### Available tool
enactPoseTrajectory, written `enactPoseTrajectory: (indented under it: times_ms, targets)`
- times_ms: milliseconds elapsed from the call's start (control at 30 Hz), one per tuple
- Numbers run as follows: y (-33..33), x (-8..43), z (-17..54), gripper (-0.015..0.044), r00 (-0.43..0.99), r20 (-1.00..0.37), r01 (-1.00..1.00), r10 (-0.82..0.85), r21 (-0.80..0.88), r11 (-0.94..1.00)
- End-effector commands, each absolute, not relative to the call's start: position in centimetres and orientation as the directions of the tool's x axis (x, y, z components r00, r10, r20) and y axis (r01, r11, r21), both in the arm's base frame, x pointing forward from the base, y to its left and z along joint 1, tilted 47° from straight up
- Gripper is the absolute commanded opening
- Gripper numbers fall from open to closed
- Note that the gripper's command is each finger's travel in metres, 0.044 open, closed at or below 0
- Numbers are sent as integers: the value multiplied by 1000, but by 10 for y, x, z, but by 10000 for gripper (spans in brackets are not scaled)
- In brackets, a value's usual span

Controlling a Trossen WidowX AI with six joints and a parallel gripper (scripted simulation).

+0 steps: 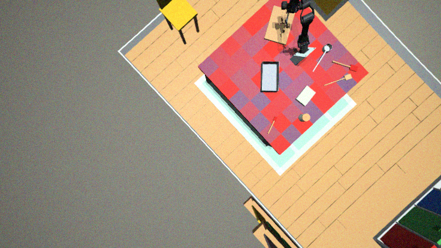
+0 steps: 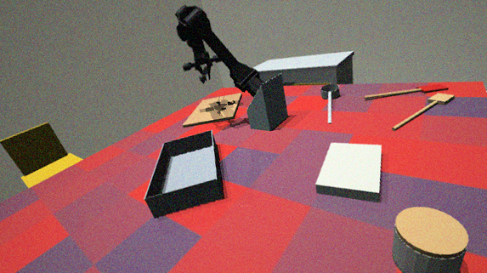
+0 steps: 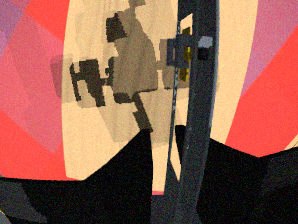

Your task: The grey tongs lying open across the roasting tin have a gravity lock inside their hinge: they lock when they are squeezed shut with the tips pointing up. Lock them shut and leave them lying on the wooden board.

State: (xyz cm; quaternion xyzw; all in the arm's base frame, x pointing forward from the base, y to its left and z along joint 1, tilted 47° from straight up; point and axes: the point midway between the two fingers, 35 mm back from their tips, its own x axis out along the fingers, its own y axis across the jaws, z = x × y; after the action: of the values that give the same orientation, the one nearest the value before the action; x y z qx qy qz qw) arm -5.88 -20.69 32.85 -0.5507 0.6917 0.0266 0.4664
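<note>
From the top view, your gripper (image 1: pixel 288 9) (image 2: pixel 203 67) (image 3: pixel 162 135) is over the bench (image 1: pixel 227 89) (image 2: pixel 130 242) near its upper corner, clenched on the grey tongs (image 1: pixel 287 18) (image 3: pixel 199 100). The wooden board (image 1: pixel 272 32) (image 2: pixel 196 118) (image 3: pixel 80 160) lies below, close to the bench's upper-left edge. You have a stretch of cloth between it and the roasting tin (image 1: pixel 261 76) (image 2: pixel 185 201), and another from the tin to the left corner. The ladle (image 1: pixel 327 48) (image 2: pixel 329 92) is beside the arm base (image 1: pixel 296 59) (image 2: pixel 267 109), on the side toward the right corner.

In the exterior view, your gripper hangs above the board, with air between them, well apart from the tin. The base stands between the board and the ladle, so it bounds your room on that side. You can't separate the tongs from the dark fingers here.

In the wrist view, the tongs run lengthwise past your fingertips, over the board's grain. Both of its long edges show, with red cloth beyond each. You can't tell whether the lock is engaged.
</note>
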Motion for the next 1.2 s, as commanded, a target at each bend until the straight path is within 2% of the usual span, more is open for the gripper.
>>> enactPoseTrajectory:
  times_ms: [0,1167]
  targets:
    - [-205,-58,332,-150,54,-674,-772,-737,-496,398]
    - [-241,-63,303,-150,55,-676,-772,-735,-495,398]
